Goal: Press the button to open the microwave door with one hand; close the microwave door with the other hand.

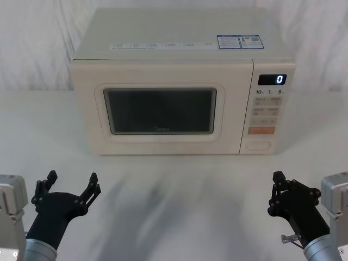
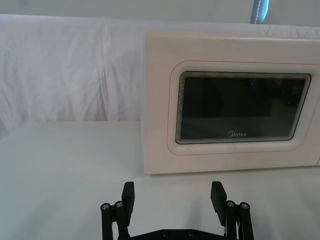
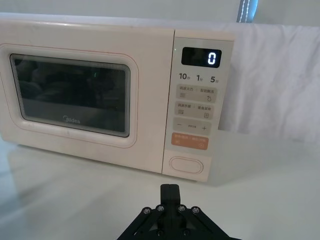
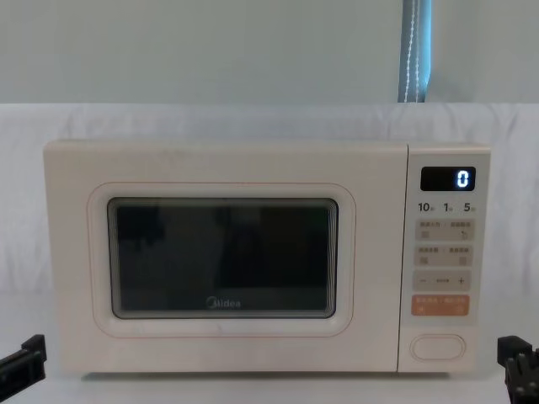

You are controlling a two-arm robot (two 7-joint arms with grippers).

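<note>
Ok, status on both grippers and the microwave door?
Left gripper open, right gripper shut, both low before the cream microwave. Dark-windowed cream door closed. Cream pill-shaped button untouched, unobstructed.

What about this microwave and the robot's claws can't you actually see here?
- Inside the microwave: hidden behind the closed microwave door, whose glass is dark in all views.
- Small keypad labels: too small to read in the head view.
- Right gripper: fingers overlap in the right wrist view.
- Left gripper: base cut off by the left wrist view's edge.
</note>
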